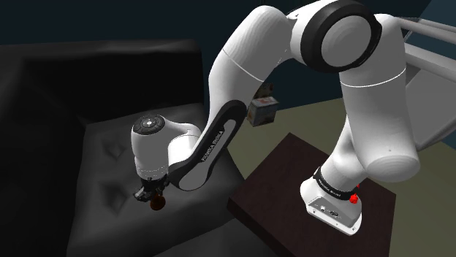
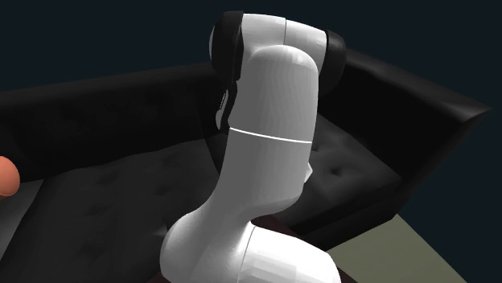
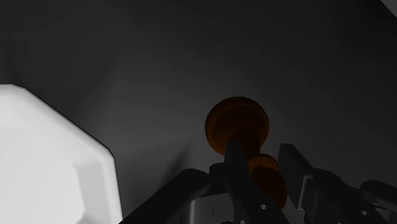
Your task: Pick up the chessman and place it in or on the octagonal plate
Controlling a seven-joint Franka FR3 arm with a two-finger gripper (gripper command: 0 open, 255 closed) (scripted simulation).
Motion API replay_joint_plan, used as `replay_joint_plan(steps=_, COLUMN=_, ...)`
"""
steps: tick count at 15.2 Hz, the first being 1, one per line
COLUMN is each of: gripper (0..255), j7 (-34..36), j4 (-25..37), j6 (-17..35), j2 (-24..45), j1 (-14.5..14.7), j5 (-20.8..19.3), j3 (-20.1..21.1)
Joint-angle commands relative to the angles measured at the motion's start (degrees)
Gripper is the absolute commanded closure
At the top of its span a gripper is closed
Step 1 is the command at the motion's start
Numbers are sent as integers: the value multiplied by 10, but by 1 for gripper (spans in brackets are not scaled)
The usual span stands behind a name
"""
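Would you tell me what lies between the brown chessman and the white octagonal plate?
Nothing: in the wrist view, bare dark sofa cushion separates the brown chessman from the white octagonal plate.

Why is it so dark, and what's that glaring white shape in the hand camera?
Shoulder view: dim; the black sofa swallows detail, and the white arm stands out. Wrist view: the white shape is the plate, washed out to a flat glare; the brown chessman in the gripper looks dull. Second exterior view: the arm hides much of the sofa.
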Motion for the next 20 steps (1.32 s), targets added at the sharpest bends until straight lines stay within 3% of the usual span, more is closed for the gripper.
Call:
replay_joint_plan(steps=1, gripper=255, j7=0, j4=0, j6=0, j2=0, j1=0, j5=0, j3=0)
replay_joint_plan(steps=19, gripper=255, j7=-37, j4=-19, j6=-85, j2=-104, j1=-40, j5=53, j3=51)
replay_joint_plan(steps=20, gripper=255, j7=-52, j4=-30, j6=-81, j2=-112, j1=-53, j5=58, j3=53)
